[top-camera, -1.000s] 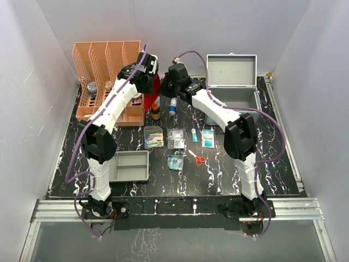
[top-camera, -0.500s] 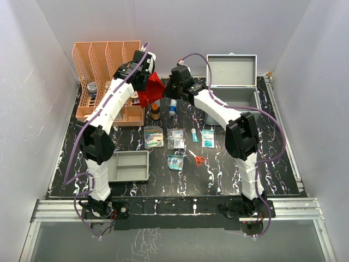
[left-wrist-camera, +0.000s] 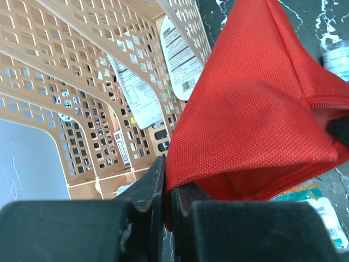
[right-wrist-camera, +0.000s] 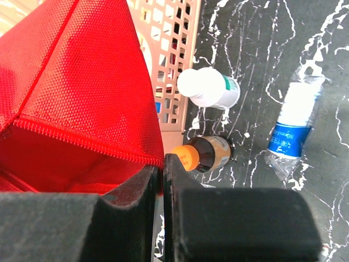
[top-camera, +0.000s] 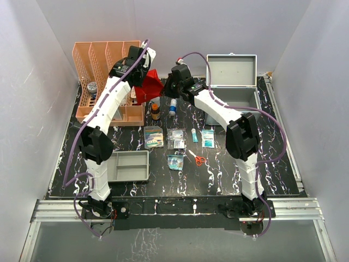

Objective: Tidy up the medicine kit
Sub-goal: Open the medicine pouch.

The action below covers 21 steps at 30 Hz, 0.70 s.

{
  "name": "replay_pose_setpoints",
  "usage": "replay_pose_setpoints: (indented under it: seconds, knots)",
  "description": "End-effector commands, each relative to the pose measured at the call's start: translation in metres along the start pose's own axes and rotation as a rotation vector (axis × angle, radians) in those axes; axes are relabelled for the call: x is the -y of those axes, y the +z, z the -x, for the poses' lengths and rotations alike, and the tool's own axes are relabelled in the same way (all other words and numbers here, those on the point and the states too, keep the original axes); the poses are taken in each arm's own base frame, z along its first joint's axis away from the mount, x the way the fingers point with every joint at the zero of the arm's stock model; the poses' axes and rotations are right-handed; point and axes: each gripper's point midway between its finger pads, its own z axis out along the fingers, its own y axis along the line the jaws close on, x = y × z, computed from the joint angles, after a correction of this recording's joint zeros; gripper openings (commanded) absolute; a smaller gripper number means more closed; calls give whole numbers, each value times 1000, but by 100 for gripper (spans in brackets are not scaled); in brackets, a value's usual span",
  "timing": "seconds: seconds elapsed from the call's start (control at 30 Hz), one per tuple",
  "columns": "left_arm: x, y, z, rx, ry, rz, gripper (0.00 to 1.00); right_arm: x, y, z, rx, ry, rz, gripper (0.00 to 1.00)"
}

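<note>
Red pouch (top-camera: 148,86) clamped by left gripper (left-wrist-camera: 168,185) and right gripper (right-wrist-camera: 162,166); metal case (top-camera: 232,71) open far right, packets (top-camera: 175,139) unpacked.

Red pouch (left-wrist-camera: 256,109), peach lattice rack (top-camera: 98,60), silver-grey medicine kit (top-camera: 232,70), and a black tabletop (top-camera: 229,174) veined with white

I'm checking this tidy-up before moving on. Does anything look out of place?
Yes. The red pouch hangs in the air, pinched at opposite edges by the left hand and right hand, its zip gaping. Below it a plastic-wrapped white roll lies on its side.
</note>
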Motion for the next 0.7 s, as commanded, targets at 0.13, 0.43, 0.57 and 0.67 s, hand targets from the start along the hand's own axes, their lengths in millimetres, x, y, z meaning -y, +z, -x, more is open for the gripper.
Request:
replay_pose_setpoints:
  seconds: [0.13, 0.43, 0.57, 0.67]
  knots:
    - [-4, -42, 1, -4, 5, -94, 0, -47, -33, 40, 100, -45, 185, 21]
    - [1, -52, -19, -88, 9, -116, 0, -76, -61, 61, 143, -68, 298, 33]
    - [-3, -56, -18, -88, 1, -96, 0, -82, -80, 67, 152, -79, 318, 40]
    - [-7, -58, -15, -84, 1, -82, 0, -80, -95, 65, 142, -127, 302, 51]
